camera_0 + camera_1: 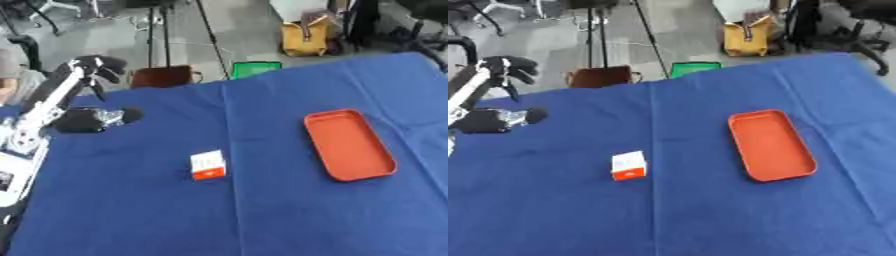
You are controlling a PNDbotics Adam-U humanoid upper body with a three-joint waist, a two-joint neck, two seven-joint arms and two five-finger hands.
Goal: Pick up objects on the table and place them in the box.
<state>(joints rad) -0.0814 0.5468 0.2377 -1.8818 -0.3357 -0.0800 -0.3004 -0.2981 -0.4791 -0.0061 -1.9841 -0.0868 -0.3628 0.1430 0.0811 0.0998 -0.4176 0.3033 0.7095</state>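
We saw one small white-and-red cardboard carton (pixel 208 164) lying flat on the blue cloth-covered table (pixel 131 215), slightly to the nine o'clock side of the view's centre. The shallow orange plastic tray with rounded corners (pixel 348 145) lay well apart from it, toward three o'clock, with its long axis running roughly from eleven to five; we took this tray for the box named in the task, and nothing lay in it.

Our left hand (pixel 91 120) showed at about nine o'clock, above the cloth's edge, a dark shape at the end of the white-and-black arm (pixel 54 95); its fingers were partly open and bent, and nothing appeared to be in it. Our right hand did not show in either view.

We judged the carton to be light and fairly stiff, though thin card would dent if squeezed hard. Its printed faces looked smooth and might slip. Lying flat, it offered little height, so we thought the best hold lay across its two long side edges, thumb on one and fingers on the other, near the middle. The soft cloth beneath might bunch under the fingertips.
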